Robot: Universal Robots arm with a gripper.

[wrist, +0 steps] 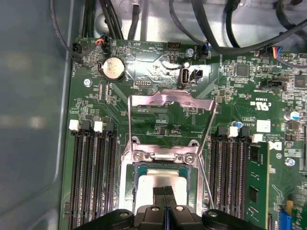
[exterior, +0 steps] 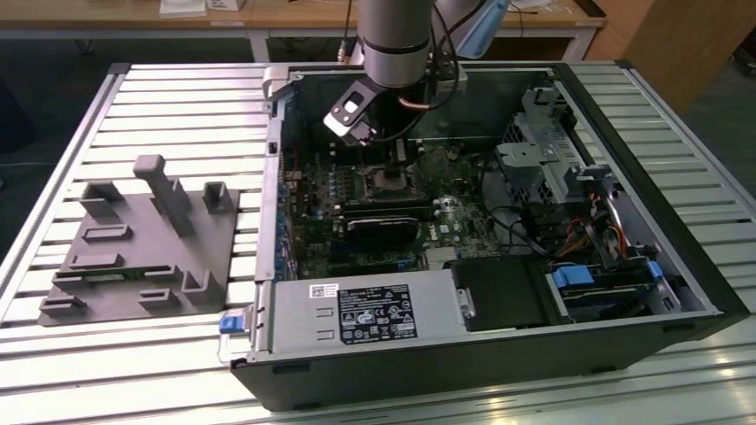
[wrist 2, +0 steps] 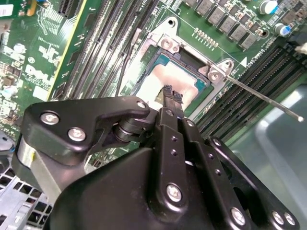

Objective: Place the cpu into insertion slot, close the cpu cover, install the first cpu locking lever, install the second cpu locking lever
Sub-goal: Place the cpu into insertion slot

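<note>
The cpu, with its silver-grey top, lies in the insertion slot on the green motherboard. My gripper hangs just above the chip's top, its two black fingertips pressed together with nothing between them. The cpu cover, a thin silver frame, is flipped back open beyond the slot. Two thin wire locking levers stand raised on either side, and one lever juts out past the socket. In the exterior view my gripper reaches down into the open computer case above the slot.
Black memory slots flank the socket. Cables run along the case wall behind the board. A drive cage and a power supply fill the case's other parts. A grey fixture sits on the slatted table at the exterior view's left.
</note>
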